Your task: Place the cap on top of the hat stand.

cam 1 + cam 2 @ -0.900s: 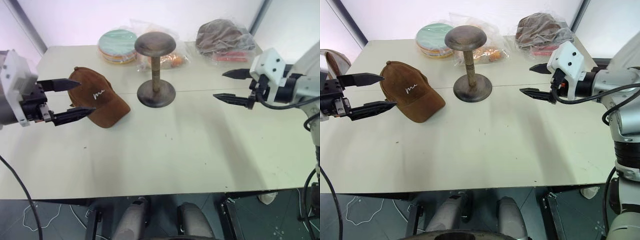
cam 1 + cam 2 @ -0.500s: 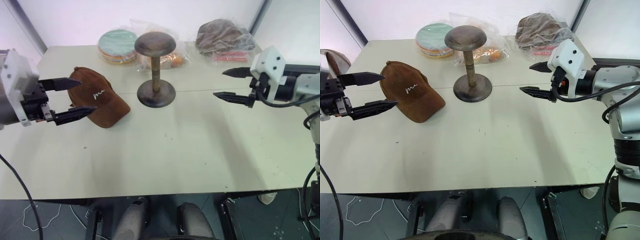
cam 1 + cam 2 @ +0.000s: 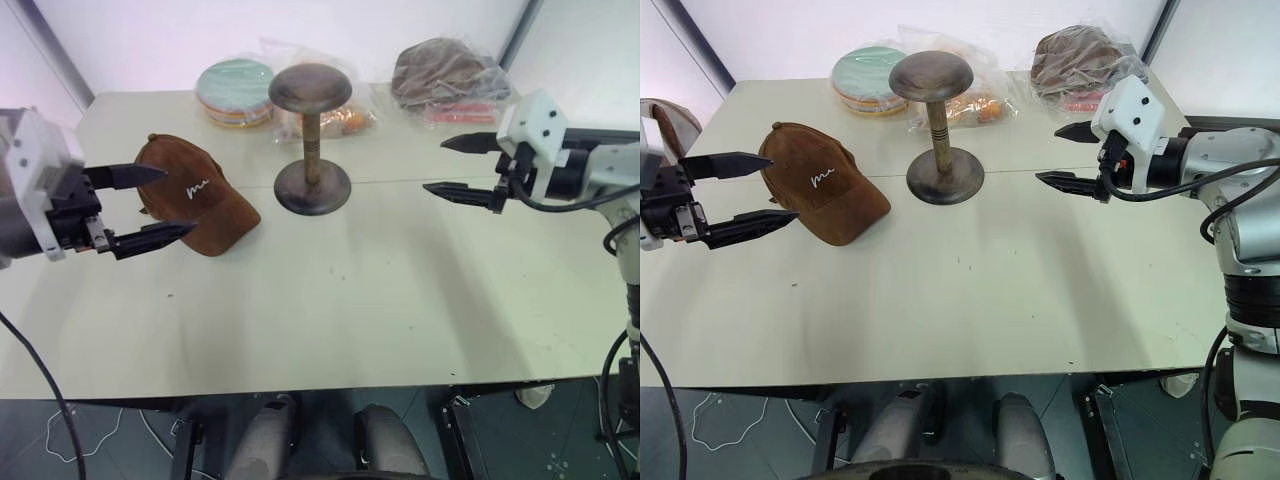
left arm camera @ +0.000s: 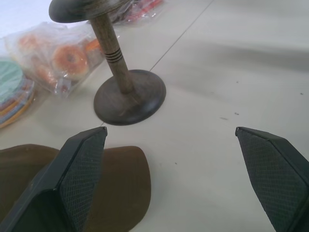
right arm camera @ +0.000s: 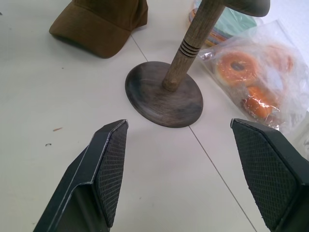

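Note:
The rust-brown cap (image 3: 205, 195) lies on the white table (image 3: 330, 300) at the left, its brim toward the front right. The dark bronze hat stand (image 3: 312, 150) is upright at the table's middle back, its domed top bare. My left gripper (image 3: 180, 200) hovers open at the cap's left side, and its fingers (image 4: 77, 179) hold nothing; the cap's brim (image 4: 123, 186) lies beside one of them. My right gripper (image 3: 434, 166) hangs open in the air right of the stand, pointing at it. The stand's base (image 5: 164, 94) lies ahead of its fingers (image 5: 104, 169).
A stack of pastel discs (image 3: 235, 90), a clear bag of orange rings (image 3: 345, 120) and a plastic-wrapped grey-brown hat (image 3: 445, 72) line the table's back edge. Bare table spreads between the stand and the front edge.
The left gripper has drifted slightly down and toward the cap. The right gripper has edged a little toward the stand. Cap and stand have not moved.

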